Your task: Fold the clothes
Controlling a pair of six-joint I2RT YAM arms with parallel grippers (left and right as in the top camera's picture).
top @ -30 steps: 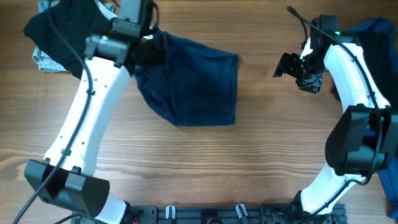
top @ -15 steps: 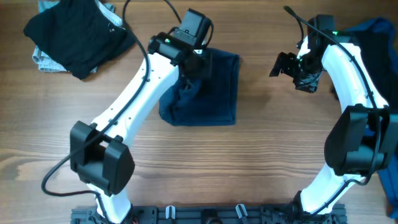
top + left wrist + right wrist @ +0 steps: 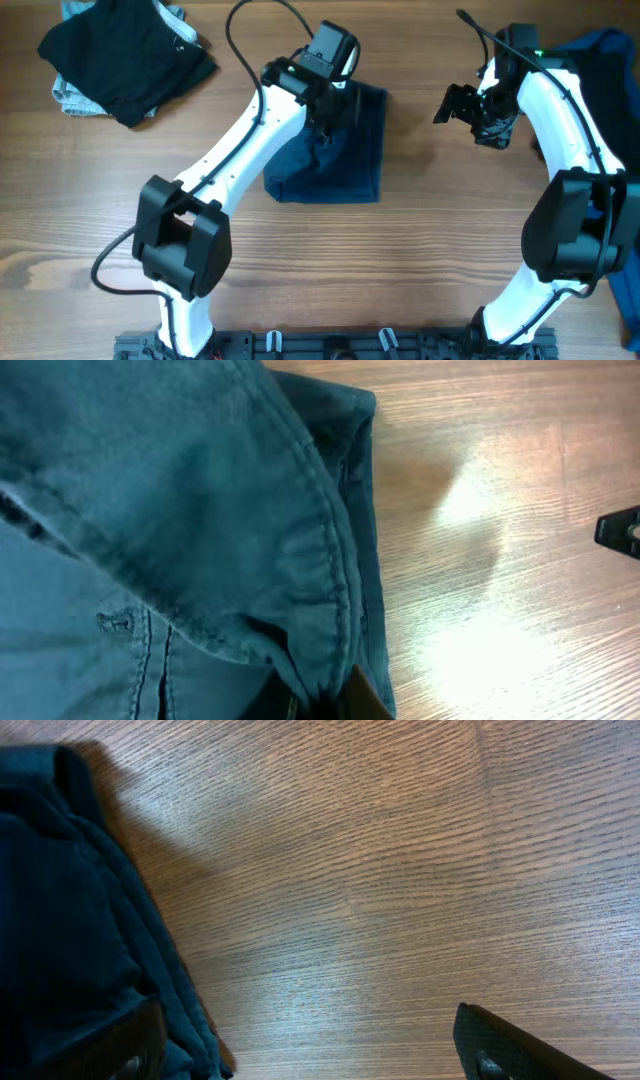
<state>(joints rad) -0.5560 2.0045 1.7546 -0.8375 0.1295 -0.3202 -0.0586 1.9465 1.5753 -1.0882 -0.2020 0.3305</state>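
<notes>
The dark navy garment (image 3: 350, 160) lies folded near the table's back centre. My left gripper (image 3: 328, 115) is over its upper middle, just right of centre, shut on a seamed edge of the fabric. In the left wrist view the navy cloth (image 3: 180, 510) fills the left side and the jaws (image 3: 325, 705) pinch a fold at the bottom. My right gripper (image 3: 455, 105) is open and empty to the right of the garment. In the right wrist view its fingers (image 3: 310, 1055) stand wide apart over bare wood, with the garment's edge (image 3: 70, 920) at the left.
A pile of black clothes (image 3: 125, 55) on a pale grey-blue piece (image 3: 65, 95) lies at the back left. A brighter blue garment (image 3: 600, 45) lies at the back right behind the right arm. Bare wooden table (image 3: 400, 270) spans the front.
My left gripper has carried the garment's left side over to the right, folding the cloth into a narrower shape. The right arm has barely moved.
</notes>
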